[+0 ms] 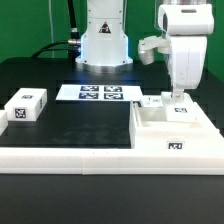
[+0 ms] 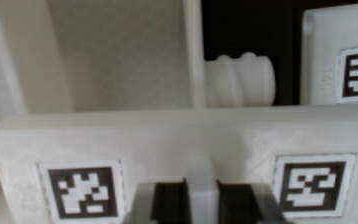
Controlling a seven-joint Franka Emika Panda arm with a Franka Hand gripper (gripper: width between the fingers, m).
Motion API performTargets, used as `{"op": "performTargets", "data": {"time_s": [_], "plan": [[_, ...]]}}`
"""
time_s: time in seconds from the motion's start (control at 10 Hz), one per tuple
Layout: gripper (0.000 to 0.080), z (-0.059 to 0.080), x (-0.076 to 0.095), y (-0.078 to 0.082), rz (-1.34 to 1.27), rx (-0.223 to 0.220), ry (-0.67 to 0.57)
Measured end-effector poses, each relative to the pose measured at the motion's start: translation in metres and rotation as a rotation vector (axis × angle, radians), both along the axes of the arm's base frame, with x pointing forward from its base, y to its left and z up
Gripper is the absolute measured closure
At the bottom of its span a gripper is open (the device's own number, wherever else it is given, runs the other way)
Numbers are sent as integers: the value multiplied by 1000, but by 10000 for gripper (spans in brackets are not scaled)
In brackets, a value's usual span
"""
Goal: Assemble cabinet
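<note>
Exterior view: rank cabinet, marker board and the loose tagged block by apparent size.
1. cabinet
2-3. marker board and loose tagged block: about alike; the board lies farther back, so not ranked.

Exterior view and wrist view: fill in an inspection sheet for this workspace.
Surface: black table; marker board lies flat near the back.
Job's things: cabinet at the exterior view's right, behind a long low rail; tags on its faces; the wrist view shows a ridged white peg outside it.
Clutter: one small tagged block at the exterior view's left, apart from the cabinet.
End effector: end effector low over the cabinet's top; open or shut cannot be told.
Cables: a black one at the back, left of the arm's base.
Surroundings: the arm's white base at the back; the background is bright green.
</note>
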State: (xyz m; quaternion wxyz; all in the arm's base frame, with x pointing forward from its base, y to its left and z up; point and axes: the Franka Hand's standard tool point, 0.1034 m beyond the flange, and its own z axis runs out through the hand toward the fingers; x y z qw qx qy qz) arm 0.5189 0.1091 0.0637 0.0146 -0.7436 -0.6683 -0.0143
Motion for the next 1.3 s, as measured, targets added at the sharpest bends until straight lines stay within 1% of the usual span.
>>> {"op": "performTargets", "data": {"time_s": [0.2, 0.6, 0.9, 1.1, 1.3], "plan": [[731, 0, 1, 0, 1, 0, 0], [731, 0, 20, -3, -5, 7, -14], [730, 0, 40, -5, -18, 13, -23], [730, 0, 49, -6, -23, 16, -33], [730, 0, 51, -6, -25, 16, -35]]}}
